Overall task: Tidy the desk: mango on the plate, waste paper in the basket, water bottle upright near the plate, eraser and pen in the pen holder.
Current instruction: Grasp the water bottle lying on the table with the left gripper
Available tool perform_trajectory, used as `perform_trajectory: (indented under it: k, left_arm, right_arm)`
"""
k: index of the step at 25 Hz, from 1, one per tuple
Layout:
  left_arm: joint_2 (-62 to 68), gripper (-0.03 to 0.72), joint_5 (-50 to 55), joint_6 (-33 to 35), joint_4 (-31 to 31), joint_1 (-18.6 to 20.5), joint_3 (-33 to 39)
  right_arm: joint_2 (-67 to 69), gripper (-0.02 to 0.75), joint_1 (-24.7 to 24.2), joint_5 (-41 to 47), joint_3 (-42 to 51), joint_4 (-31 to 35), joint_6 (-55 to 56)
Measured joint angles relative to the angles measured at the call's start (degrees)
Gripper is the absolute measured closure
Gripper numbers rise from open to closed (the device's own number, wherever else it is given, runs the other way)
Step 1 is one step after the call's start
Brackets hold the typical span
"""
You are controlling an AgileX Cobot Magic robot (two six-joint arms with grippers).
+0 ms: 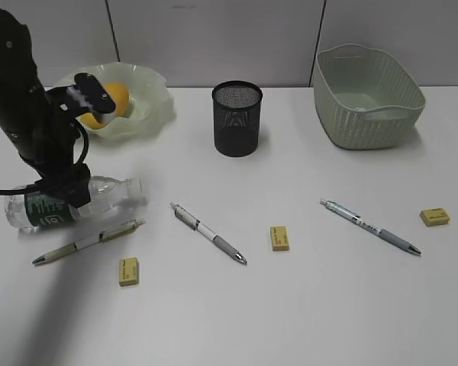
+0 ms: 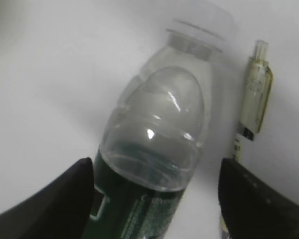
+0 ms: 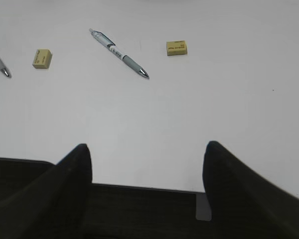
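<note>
White desk [image 1: 313, 305] fills the scene below grey wall panels. Judging by the layout, the mango [image 1: 116, 94] already sits on the plate [image 1: 149, 107], while the water bottle [image 2: 154, 164], three pens and three erasers remain; no waste paper shows. The left gripper [image 2: 154, 199] has its fingers [image 2: 65, 199] spread wide, either side of the lying bottle's labelled body, not yet clamped. The bottle's long axis runs away from the fingers, cap farthest. The right gripper [image 3: 147, 164] hangs open over bare desk.
</note>
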Motion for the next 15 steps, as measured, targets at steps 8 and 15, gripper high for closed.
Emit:
perform_trajectory:
  k: [8, 15]
  left_arm:
    - [7.31, 0.096, -1.75, 0.00, 1.81, -0.10, -4.58]
    - [11.11, 0.096, 0.41, 0.00, 3.48, -0.10, -5.82]
  right_arm:
    - [0.00, 0.190, 0.00, 0.00, 0.06, -0.07, 0.00]
    - [0.00, 0.190, 0.00, 0.00, 0.06, -0.07, 0.00]
